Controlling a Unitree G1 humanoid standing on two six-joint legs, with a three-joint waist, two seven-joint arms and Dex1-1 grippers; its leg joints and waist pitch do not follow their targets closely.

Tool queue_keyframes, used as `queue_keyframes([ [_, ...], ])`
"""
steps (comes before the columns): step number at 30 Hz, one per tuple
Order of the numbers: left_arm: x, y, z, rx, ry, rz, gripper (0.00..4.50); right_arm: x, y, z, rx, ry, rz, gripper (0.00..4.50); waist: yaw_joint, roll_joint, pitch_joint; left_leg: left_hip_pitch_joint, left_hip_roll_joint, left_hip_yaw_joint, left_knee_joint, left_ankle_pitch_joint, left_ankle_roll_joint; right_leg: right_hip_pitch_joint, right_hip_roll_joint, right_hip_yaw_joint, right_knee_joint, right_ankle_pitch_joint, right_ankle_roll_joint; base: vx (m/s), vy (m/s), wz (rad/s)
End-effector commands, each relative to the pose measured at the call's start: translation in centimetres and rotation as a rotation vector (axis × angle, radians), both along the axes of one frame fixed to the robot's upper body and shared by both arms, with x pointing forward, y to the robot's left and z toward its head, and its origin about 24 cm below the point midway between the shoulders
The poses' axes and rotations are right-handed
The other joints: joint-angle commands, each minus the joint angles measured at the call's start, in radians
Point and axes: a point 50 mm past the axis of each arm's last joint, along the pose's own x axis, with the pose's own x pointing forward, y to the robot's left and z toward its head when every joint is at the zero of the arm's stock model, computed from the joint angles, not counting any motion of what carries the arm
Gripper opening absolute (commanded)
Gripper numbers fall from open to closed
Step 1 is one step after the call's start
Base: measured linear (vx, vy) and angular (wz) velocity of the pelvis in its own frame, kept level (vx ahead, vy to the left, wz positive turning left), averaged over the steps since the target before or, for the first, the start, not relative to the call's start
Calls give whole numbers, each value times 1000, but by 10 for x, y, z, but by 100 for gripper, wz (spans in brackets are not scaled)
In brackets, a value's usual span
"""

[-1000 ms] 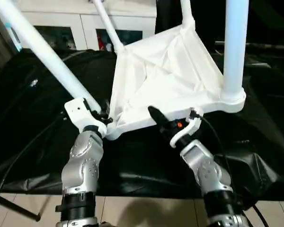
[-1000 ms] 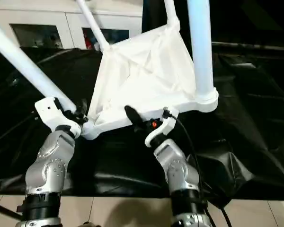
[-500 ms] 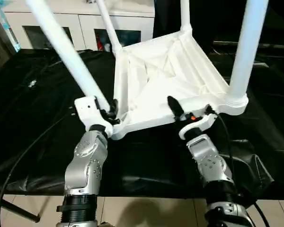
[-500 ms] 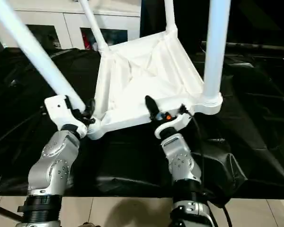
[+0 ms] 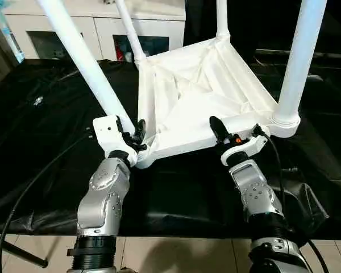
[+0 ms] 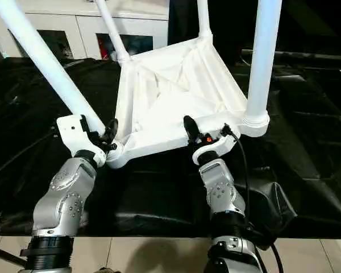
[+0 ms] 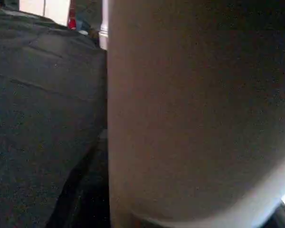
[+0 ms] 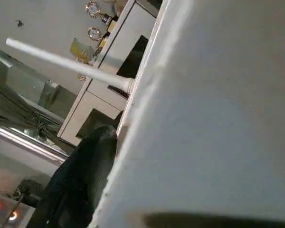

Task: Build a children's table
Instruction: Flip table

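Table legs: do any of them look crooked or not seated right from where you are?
Yes. The near left leg leans outward at a clear slant, by the left gripper, while the near right leg stands close to upright in its socket. The tabletop lies upside down on the black cloth, tilted.

A black cloth (image 5: 40, 159) covers the work surface, creased and hanging over the near edge. A black cable (image 5: 28, 185) curves across it on the left. Behind stands a white cabinet (image 5: 96, 25) with glass doors. Light floor tiles (image 5: 176, 256) show below the cloth.
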Motion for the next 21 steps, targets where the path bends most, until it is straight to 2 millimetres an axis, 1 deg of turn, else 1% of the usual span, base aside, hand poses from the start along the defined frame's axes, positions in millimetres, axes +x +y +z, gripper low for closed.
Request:
queue_keyframes([
  [1, -8, -16, -21, -116, 110, -98, 236, 8, -5, 15, -42, -62, -19, 247, 5, -10, -64, 22, 22, 2, -62, -85, 56, 36, -32, 10, -57, 57, -213, 0, 0, 0],
  [2, -10, -19, -16, -214, 88, -180, 257, 9, -8, 16, -70, -68, -28, 244, 6, -4, -64, 22, 21, 2, -62, -85, 53, 35, -34, 10, -56, 51, -216, 0, 0, 0],
  [3, -10, -19, -16, -214, 88, -180, 271, 9, -8, 16, -70, -68, -28, 240, 5, -7, -64, 23, 21, 3, -61, -87, 51, 34, -32, 10, -57, 50, -217, 0, 0, 0],
  [4, -10, -18, -15, -233, 83, -189, 271, 9, -10, 17, -86, -74, -34, 240, 8, -7, -65, 26, 20, 5, -60, -87, 40, 32, -31, 10, -54, 51, -228, 0, 0, 0],
  [5, -10, -16, -15, -234, 82, -188, 271, 10, -12, 18, -94, -80, -41, 238, 8, -8, -64, 24, 19, 6, -60, -89, 40, 32, -29, 11, -55, 51, -230, 0, 0, 0],
  [6, -9, -16, -16, -226, 84, -181, 289, 10, -13, 18, -98, -84, -45, 237, 9, -6, -66, 25, 20, 6, -59, -87, 41, 34, -29, 11, -54, 58, -229, 0, 0, 0],
  [7, -9, -14, -16, -226, 81, -177, 302, 11, -16, 20, -111, -86, -56, 234, 9, -6, -65, 23, 21, 4, -59, -80, 52, 35, -30, 10, -54, 78, -225, 0, 0, 0],
  [10, -8, -9, -15, -217, 68, -158, 324, 14, -24, 25, -137, -102, -82, 231, 10, -7, -66, 23, 21, 5, -58, -74, 61, 36, -30, 10, -54, 84, -226, 0, 0, 0],
  [11, -7, -6, -15, -223, 64, -150, 337, 15, -28, 28, -149, -107, -97, 230, 10, -8, -66, 23, 21, 5, -58, -74, 61, 36, -30, 10, -54, 83, -226, 0, 0, 0],
  [12, -7, -6, -15, -223, 64, -150, 348, 15, -28, 28, -149, -107, -97, 230, 11, -7, -66, 25, 21, 5, -58, -74, 59, 36, -30, 10, -54, 79, -225, 0, 0, 0],
  [13, -7, -4, -14, -224, 58, -147, 352, 17, -30, 30, -152, -112, -106, 230, 12, -7, -66, 25, 22, 5, -58, -75, 59, 36, -30, 10, -54, 79, -225, 0, 0, 0],
  [14, -6, 1, -13, -231, 41, -138, 354, 20, -38, 37, -161, -128, -132, 230, 13, -8, -65, 25, 21, 5, -58, -73, 59, 36, -30, 10, -54, 79, -223, 0, 0, 0],
  [15, -6, 5, -13, -240, 29, -135, 358, 21, -43, 41, -165, -138, -144, 229, 16, -8, -66, 27, 21, 7, -57, -77, 57, 35, -30, 10, -54, 73, -223, 0, 0, 0],
  [16, -6, 12, -12, -245, 11, -109, 369, 23, -49, 46, -171, -150, -164, 228, 20, -14, -66, 27, 22, 8, -56, -73, 58, 36, -29, 11, -54, 76, -219, 0, 0, 0],
  [17, -5, 18, -11, -252, -12, -78, 375, 25, -54, 51, -174, -160, -179, 228, 20, -14, -66, 27, 22, 8, -56, -73, 58, 36, -29, 11, -54, 76, -219, 0, 0, 0],
  [18, -5, 30, -12, -248, -37, -23, 378, 26, -61, 57, -193, -177, -199, 227, 24, -12, -67, 26, 21, 8, -56, -64, 61, 35, -30, 10, -52, 80, -215, 0, 0, 0],
  [19, -5, 33, -12, -241, -42, -11, 378, 27, -62, 58, -201, -181, -203, 226, 26, -14, -68, 26, 21, 9, -55, -55, 63, 36, -29, 10, -51, 90, -211, 0, 0, 0],
  [21, -7, 40, -13, -225, -60, 9, 378, 28, -68, 63, -215, -194, -216, 225, 26, -14, -70, 25, 20, 8, -53, -39, 69, 37, -30, 10, -48, 117, -209, 0, 0, 0],
])
